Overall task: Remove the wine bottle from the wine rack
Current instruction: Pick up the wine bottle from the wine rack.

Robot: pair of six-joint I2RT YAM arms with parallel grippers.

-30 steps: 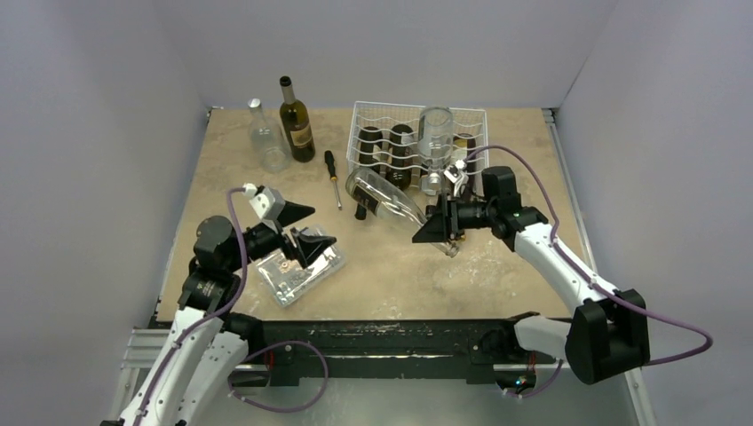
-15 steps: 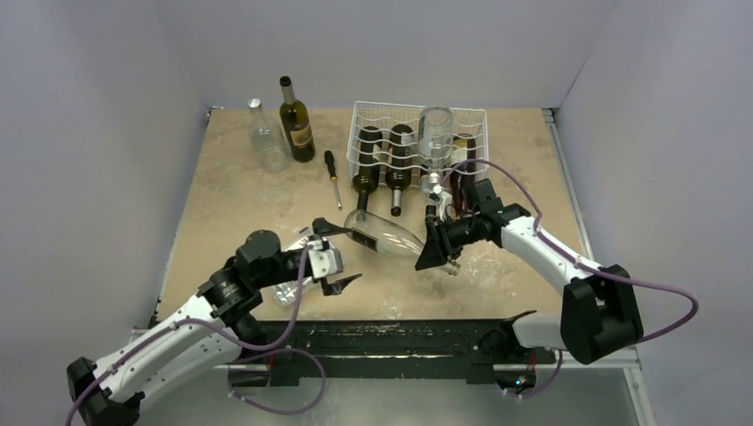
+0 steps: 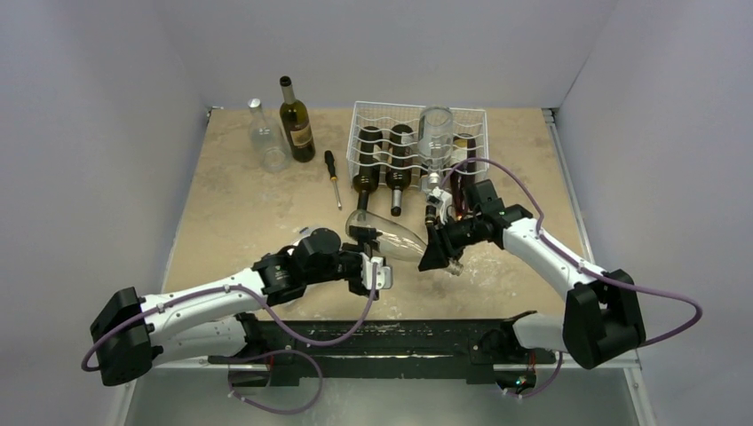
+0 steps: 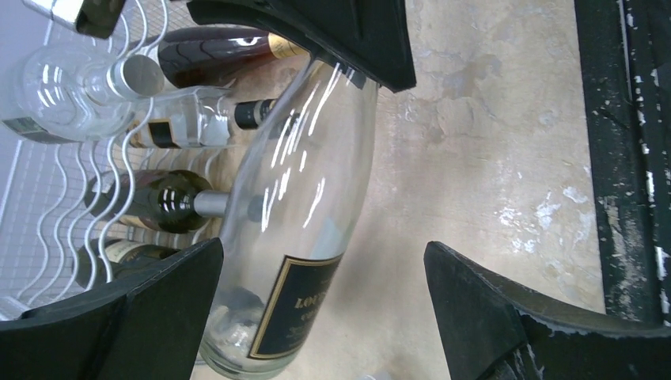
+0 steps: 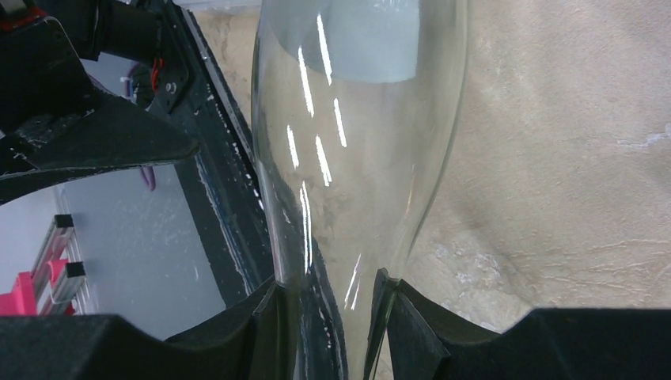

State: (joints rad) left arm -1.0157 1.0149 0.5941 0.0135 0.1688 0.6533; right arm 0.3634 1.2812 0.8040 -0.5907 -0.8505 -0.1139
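A clear wine bottle [image 3: 387, 233] with a black label lies tilted, low over the table in front of the white wire wine rack [image 3: 357, 125]. My right gripper [image 3: 435, 251] is shut on its neck; the right wrist view shows the glass [image 5: 356, 142] clamped between the fingers [image 5: 273, 324] of this gripper [image 5: 336, 305]. My left gripper [image 3: 366, 257] is open, its jaws on either side of the bottle's base, apart from the glass. In the left wrist view the bottle [image 4: 293, 237] sits nearer the left finger [image 4: 119, 317] of that gripper [image 4: 324, 249]. The rack [image 4: 47, 198] shows behind it.
Several dark bottles [image 3: 400, 164] and a clear one [image 3: 435, 138] rest in the rack. A dark upright bottle [image 3: 296, 120], a clear bottle [image 3: 266, 140] and a screwdriver [image 3: 333, 177] stand at the back left. The black front rail [image 3: 400, 335] runs along the near edge.
My right gripper has drawn the clear bottle forward and lower, away from the rack. My left arm has swung right from the plastic box, and its open jaws now straddle the bottle's base.
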